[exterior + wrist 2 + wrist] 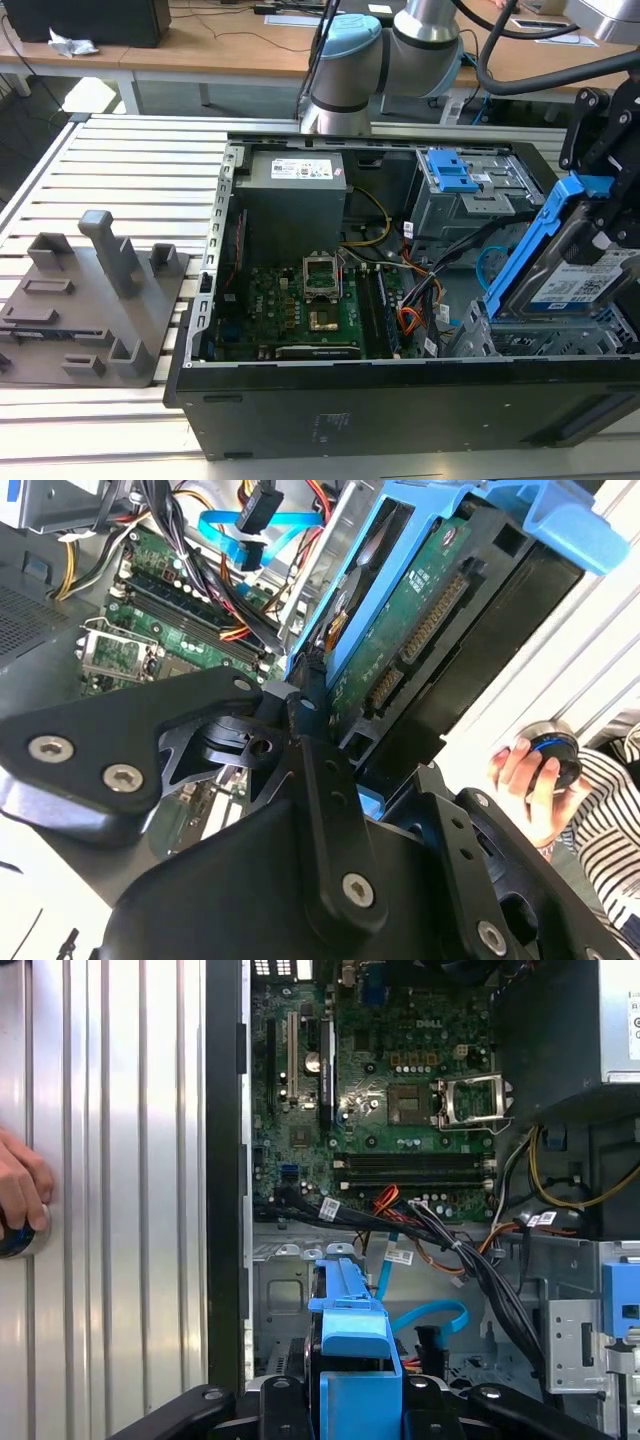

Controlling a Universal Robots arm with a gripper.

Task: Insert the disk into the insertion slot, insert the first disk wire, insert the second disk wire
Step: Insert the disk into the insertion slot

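The disk (pixel 572 275), a silver drive in a bright blue caddy, hangs tilted at the exterior view's right. Its low end meets the top of the insertion slot (pixel 545 338), a grey perforated cage in the case's near right corner. My gripper (pixel 605 215) is shut on the disk's raised end. In the second wrist view the black fingers (pixel 305 740) clamp the caddy, and the disk (pixel 420 620) shows its green circuit board. In the first wrist view the caddy (pixel 350 1335) stands just above the cage (pixel 285 1290). A loose blue disk wire (pixel 488 262) (pixel 432 1315) curls beside the slot.
The open black computer case (pixel 400 410) holds a motherboard (pixel 300 300), a power supply (pixel 295 195) and a taller grey bay with a blue latch (pixel 450 175). A grey fixture block (pixel 95 300) lies at the exterior view's left. A person's hand (pixel 525 770) rests on a button nearby.
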